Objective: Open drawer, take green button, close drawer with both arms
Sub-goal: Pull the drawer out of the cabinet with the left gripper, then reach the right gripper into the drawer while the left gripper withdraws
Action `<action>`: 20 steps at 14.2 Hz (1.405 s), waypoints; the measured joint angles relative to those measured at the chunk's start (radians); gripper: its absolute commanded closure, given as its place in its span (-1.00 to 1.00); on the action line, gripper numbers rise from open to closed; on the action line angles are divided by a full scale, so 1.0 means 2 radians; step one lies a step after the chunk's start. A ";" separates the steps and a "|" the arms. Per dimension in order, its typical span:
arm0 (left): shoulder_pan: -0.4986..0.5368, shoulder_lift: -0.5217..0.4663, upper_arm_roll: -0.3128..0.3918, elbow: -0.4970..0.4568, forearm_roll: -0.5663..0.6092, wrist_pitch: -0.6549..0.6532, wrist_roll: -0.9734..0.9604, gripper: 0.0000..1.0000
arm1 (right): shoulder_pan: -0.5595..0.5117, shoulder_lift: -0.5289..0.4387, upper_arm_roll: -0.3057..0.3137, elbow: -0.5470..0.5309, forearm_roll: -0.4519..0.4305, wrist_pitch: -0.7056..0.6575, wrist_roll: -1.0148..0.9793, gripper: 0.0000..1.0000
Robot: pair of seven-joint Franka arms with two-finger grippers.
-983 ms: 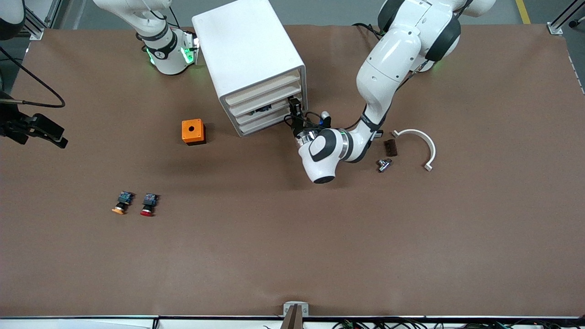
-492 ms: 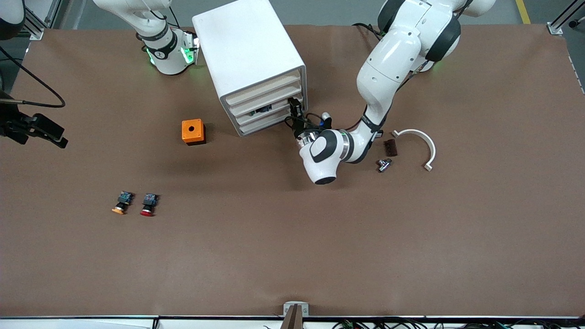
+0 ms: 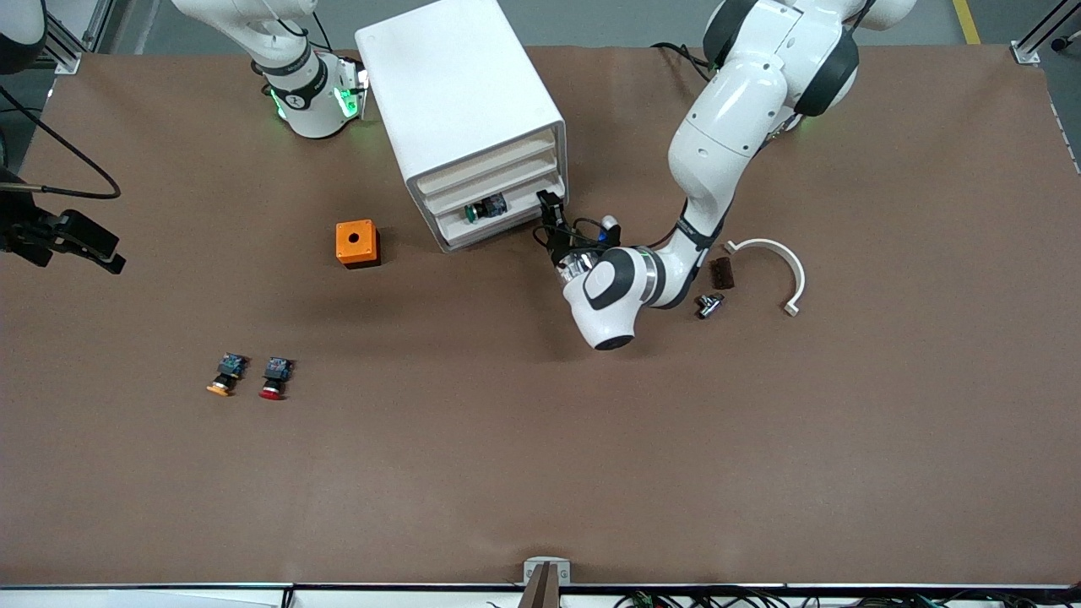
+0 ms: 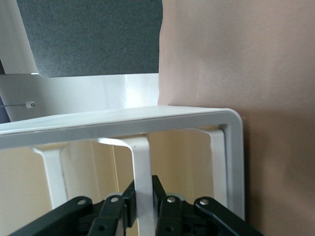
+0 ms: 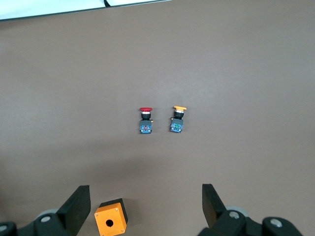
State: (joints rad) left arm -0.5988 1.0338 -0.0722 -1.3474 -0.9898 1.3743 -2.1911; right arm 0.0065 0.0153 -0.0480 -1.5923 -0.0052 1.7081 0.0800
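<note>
The left gripper (image 3: 551, 209) is clamping the front rim of the drawer (image 3: 498, 213), sliding it out of the cabinet (image 3: 456, 93). The green button (image 3: 483, 208) is lying inside. The right gripper (image 5: 146, 199), spread, is waiting above the worktop (image 3: 540, 439); reaching in probably comes next.

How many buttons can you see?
3. The green button sits in the pulled-out drawer of the cabinet. The orange-capped one and the red-capped one lie side by side on the table, nearer the front camera. Closed drawers may hide more.

The left claw (image 3: 550, 205) blocks one end of the part-open drawer (image 3: 498, 213).
</note>
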 measured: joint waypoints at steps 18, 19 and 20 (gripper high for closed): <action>0.084 -0.001 -0.001 0.020 -0.001 0.033 0.047 -0.99 | 0.088 0.061 0.007 -0.010 -0.026 0.039 0.260 -0.99; 0.084 -0.002 -0.001 0.023 -0.001 0.033 0.065 -0.99 | 0.093 0.071 0.007 -0.011 -0.026 0.037 0.260 -0.99; 0.084 -0.003 -0.001 0.026 -0.001 0.033 0.085 -0.99 | 0.099 0.081 0.007 -0.012 -0.025 0.031 0.261 -0.99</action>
State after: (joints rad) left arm -0.4313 1.0288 -0.0733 -1.2960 -0.9922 1.4405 -2.0215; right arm 0.2040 0.1774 -0.0343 -1.6167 -0.0557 1.7706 0.6022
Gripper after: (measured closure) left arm 0.216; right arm 0.000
